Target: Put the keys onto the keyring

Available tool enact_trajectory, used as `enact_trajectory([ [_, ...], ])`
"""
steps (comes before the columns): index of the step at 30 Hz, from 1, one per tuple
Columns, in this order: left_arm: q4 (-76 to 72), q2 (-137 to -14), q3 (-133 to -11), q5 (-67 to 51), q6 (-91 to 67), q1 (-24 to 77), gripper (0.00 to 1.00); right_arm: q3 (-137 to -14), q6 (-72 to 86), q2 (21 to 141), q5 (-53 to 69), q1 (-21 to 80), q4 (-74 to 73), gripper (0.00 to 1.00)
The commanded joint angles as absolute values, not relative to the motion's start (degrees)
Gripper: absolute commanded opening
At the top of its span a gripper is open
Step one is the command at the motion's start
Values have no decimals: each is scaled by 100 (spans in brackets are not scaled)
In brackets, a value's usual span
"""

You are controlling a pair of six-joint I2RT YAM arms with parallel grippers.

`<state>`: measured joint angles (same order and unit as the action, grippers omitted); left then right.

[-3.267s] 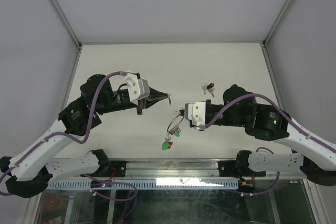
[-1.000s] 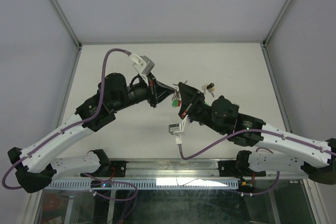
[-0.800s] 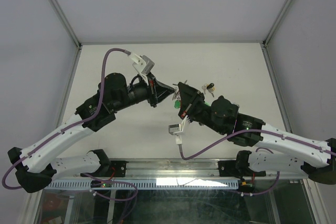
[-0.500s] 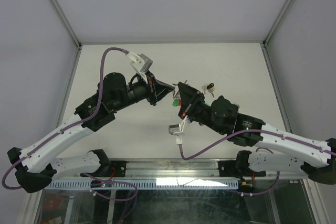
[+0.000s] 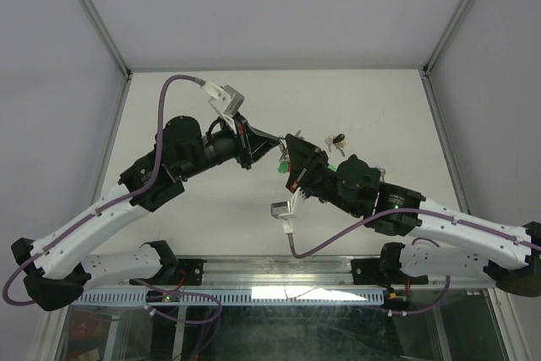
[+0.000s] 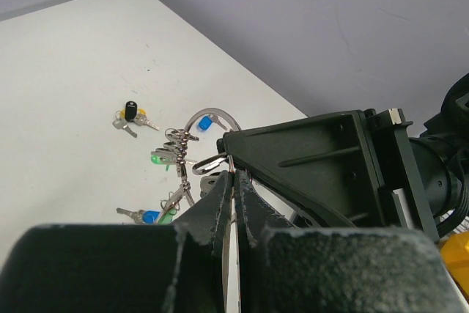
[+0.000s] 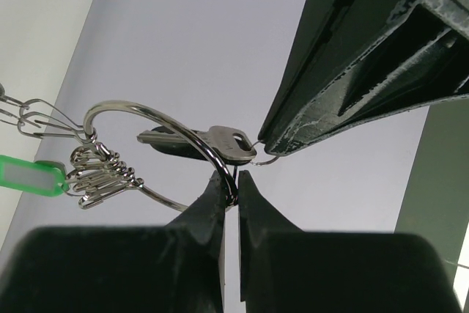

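Two arms meet in the air over the middle of the table (image 6: 58,71), tips almost touching. The right gripper (image 7: 229,181) is clenched on the keyring (image 7: 157,113), pinching the wire at the ring's lower edge so that the loop stands up to the left of its fingers in its wrist view. The left gripper (image 6: 233,174) comes in from the opposite side, also clamped tight. It nips the head end of a bare silver key (image 7: 223,143), seemingly by a small wire loop there. That key lies across the keyring, head towards the left gripper, blade pointing away, touching or just beside the ring wire. Whether it is threaded on I cannot tell.

On the keyring's far side hangs a cluster of small wire loops (image 7: 102,174), with a green tag (image 7: 26,179) dangling beside it. From the left wrist, a blue-capped key (image 6: 206,122) shows at the top of the ring. Lower down there is another blue cap (image 6: 150,216), though I cannot tell whether it hangs or lies on the table.

Well apart from all this, a black-and-yellow bunch (image 6: 130,111) lies flat on the table, beyond the grippers.
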<state>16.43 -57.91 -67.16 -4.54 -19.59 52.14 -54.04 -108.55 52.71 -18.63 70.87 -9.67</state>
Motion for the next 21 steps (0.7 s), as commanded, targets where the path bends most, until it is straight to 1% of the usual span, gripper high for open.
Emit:
enact_trajectory([
  [1,1443,-5780,-6978,-404,-1987,5222,0,-5595,-10951,5247,-1952,7126,-725,0],
  [21,1728,-5897,-7012,-147,-2024,5214,0,-5620,-10969,5239,-1946,7127,-708,0],
])
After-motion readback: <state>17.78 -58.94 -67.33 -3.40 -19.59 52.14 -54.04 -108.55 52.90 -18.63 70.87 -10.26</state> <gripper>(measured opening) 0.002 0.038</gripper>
